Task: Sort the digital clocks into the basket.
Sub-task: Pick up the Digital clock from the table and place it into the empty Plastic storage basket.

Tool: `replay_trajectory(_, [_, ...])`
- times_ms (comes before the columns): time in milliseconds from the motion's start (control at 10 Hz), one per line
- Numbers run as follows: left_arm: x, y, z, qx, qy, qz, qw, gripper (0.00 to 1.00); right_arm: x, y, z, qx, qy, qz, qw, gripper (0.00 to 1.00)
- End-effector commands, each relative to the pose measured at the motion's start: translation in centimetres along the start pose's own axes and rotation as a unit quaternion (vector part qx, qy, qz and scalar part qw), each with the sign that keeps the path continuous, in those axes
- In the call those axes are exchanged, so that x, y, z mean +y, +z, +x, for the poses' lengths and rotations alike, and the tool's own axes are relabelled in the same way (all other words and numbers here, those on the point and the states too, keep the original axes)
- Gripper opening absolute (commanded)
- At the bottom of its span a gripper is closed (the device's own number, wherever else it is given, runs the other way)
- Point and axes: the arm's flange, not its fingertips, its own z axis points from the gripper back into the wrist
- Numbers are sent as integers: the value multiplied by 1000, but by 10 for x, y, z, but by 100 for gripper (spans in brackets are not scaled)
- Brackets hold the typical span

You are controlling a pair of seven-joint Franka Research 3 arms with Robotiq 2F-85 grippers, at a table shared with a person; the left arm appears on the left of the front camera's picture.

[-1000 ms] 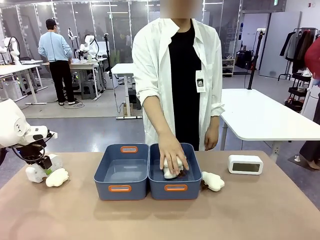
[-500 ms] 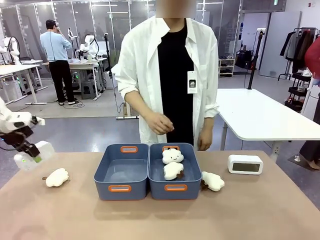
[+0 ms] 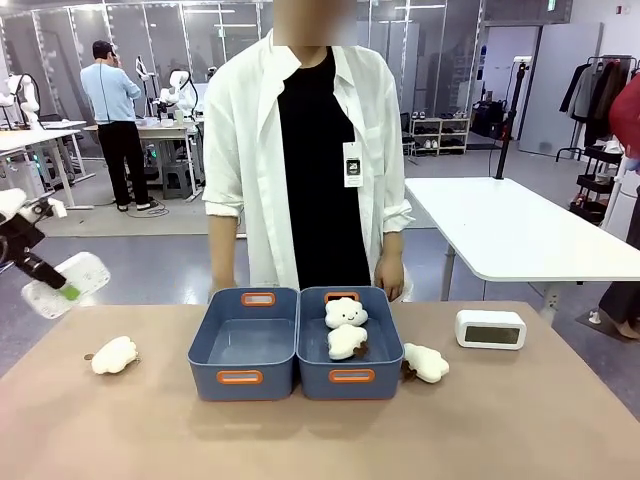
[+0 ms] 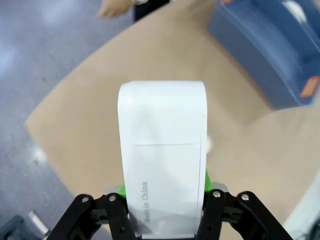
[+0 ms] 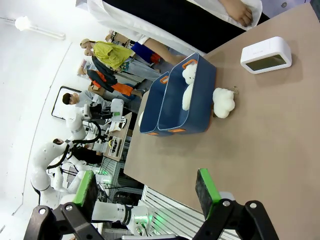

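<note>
My left gripper (image 3: 58, 289) hangs above the table's far left edge, shut on a white digital clock (image 3: 68, 279) that is tilted in the air. In the left wrist view this clock (image 4: 162, 150) stands between the green pads (image 4: 208, 181), its narrow white underside facing the camera. A second digital clock (image 3: 490, 328) sits on the table at the right, screen forward, also seen in the right wrist view (image 5: 265, 54). Two adjoining blue-grey baskets stand mid-table: the left basket (image 3: 215, 345) is empty, the right basket (image 3: 390, 350) holds two cloud plush toys. My right gripper (image 5: 145, 192) is open and holds nothing.
One cloud plush (image 3: 113, 354) lies on the table at the left, another (image 3: 425, 362) just right of the baskets. A person in a white shirt stands behind the baskets with both hands at the far table edge. The near half of the table is bare.
My left gripper has lifted the clock off the table, up and to the left. The person drew a hand out of the right basket, leaving plush toys there, and shifted left.
</note>
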Motion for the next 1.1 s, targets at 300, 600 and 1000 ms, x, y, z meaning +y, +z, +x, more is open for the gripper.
replay_trajectory(300, [-188, 3, 92, -8, 57, -37, 998, 52, 1, 1, 1, -2, 7, 6, 1000, 100])
replay_trajectory(600, [-237, -95, 158, 53, 71, 14, 996, 52, 1, 1, 1, -2, 7, 6, 1000, 100])
replay_trajectory(1000, [-237, -181, 173, 58, 135, 69, 987, 52, 1, 1, 1, -2, 7, 6, 1000, 100])
